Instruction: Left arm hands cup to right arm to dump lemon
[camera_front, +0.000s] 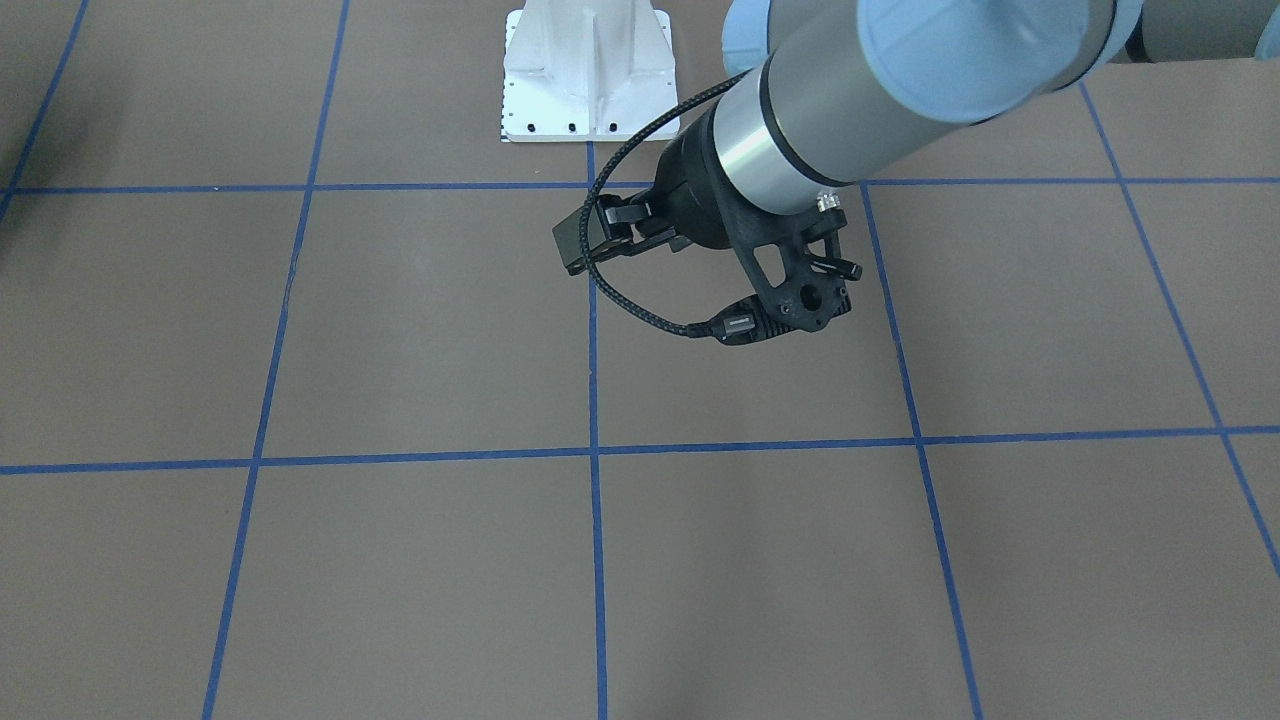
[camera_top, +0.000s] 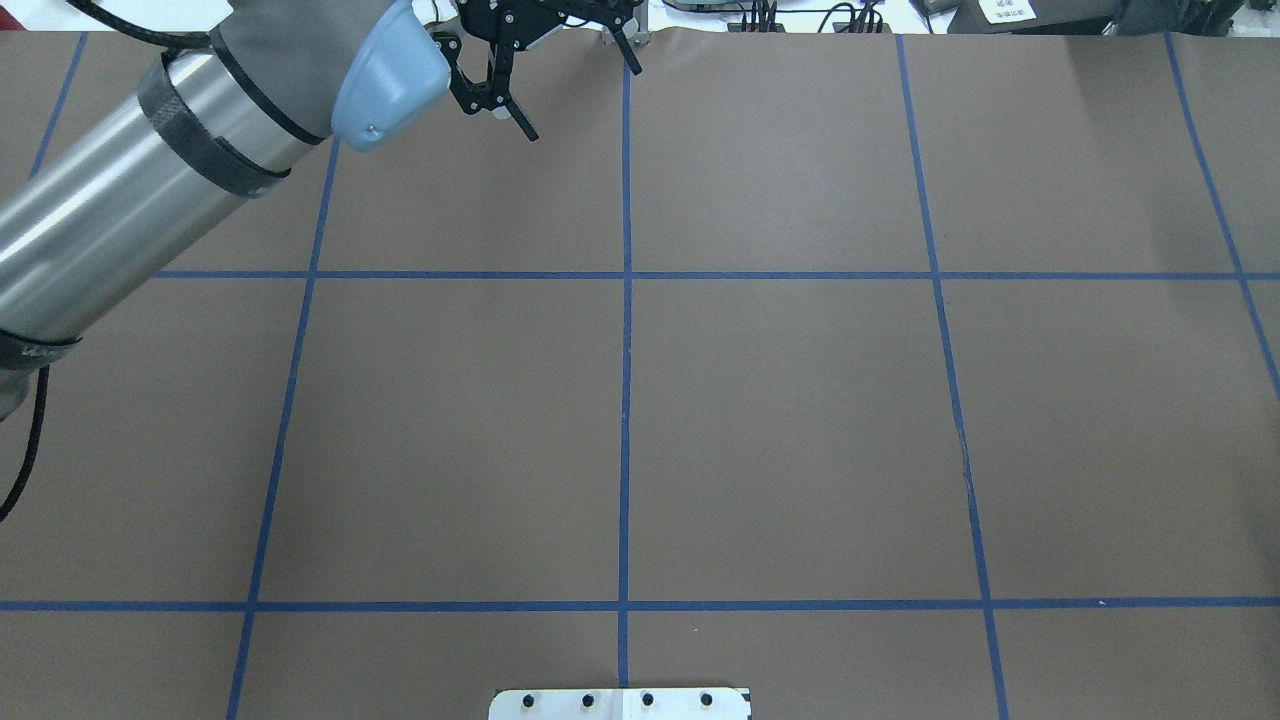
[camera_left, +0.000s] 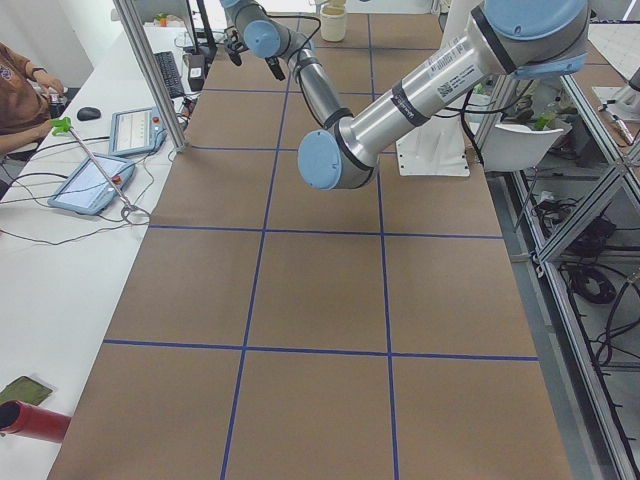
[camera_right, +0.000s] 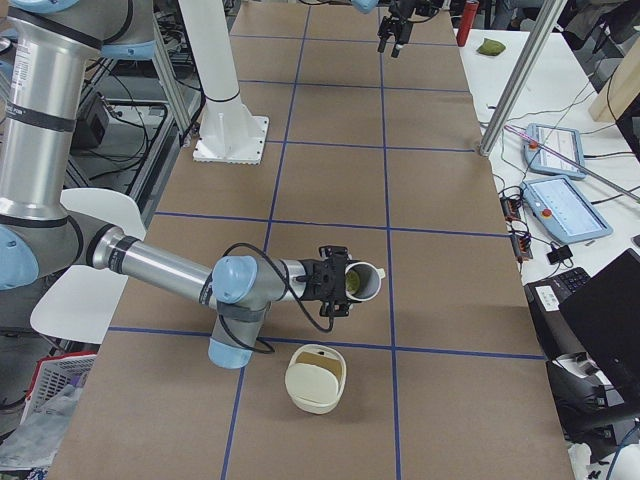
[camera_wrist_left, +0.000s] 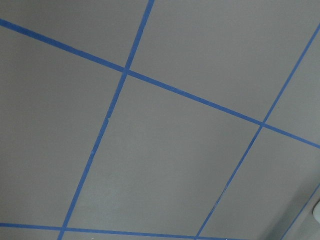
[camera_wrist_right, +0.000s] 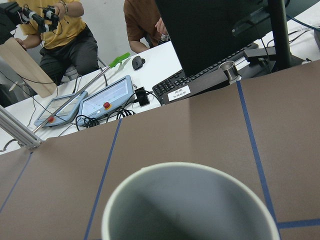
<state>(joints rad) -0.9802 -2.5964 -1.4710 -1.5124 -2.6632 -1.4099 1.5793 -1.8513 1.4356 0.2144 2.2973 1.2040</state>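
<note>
left pincer (camera_top: 575, 95) hanging spread open, holding nothing, far from cup (camera_right: 372, 282) | right pincer (camera_right: 330, 281) meeting cup, closure: cannot tell | lemon (camera_right: 351, 288) sitting inside cup | risk: cup tipping short of cream container (camera_right: 315, 378) or slipping from a loose grip, lemon rolling across surface (camera_right: 450, 300)

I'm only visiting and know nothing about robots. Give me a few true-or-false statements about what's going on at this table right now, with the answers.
1. The left gripper is open and holds nothing. True.
2. The cup stands alone in the middle of the table. False: it is at the tip of the right arm, right in front of that arm's wrist camera.
3. A yellow-green piece, the lemon, shows inside the cup. True.
4. The left gripper is touching the cup. False: it hangs far along the table from the cup.
5. People sit beside the table. True.
</note>
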